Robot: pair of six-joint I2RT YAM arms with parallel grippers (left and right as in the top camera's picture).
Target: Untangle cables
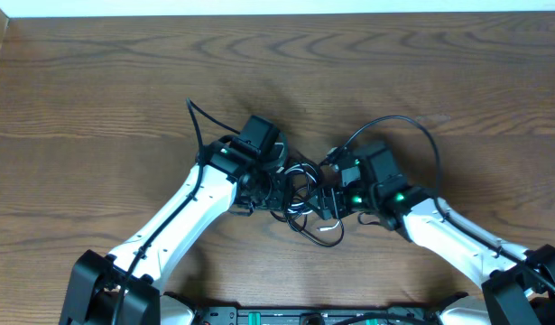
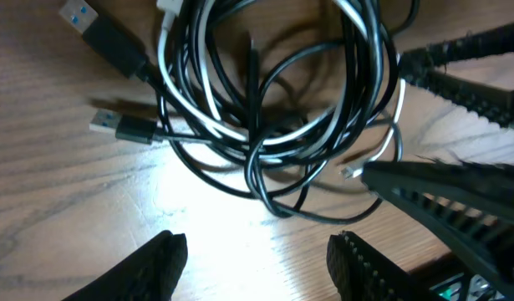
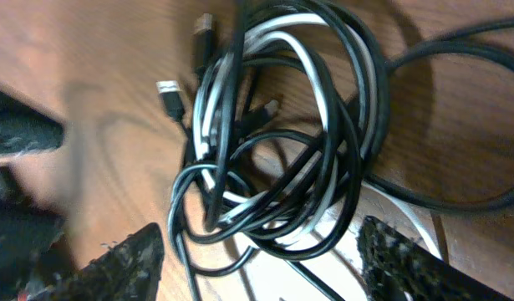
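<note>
Cables point(image 1: 300, 192) lie in one knotted coil at the centre of the overhead frame, on the wooden table point(image 1: 97, 81), between my two arms. My left gripper point(image 2: 257, 263) is spread wide and holds nothing; in its wrist view the coil fills the upper frame, with a USB plug point(image 2: 123, 130) at the left. My right gripper point(image 3: 265, 259) is spread too, with the coil's lowest loops reaching down between its fingertips. A white cord point(image 2: 165, 58) winds through the black ones.
</note>
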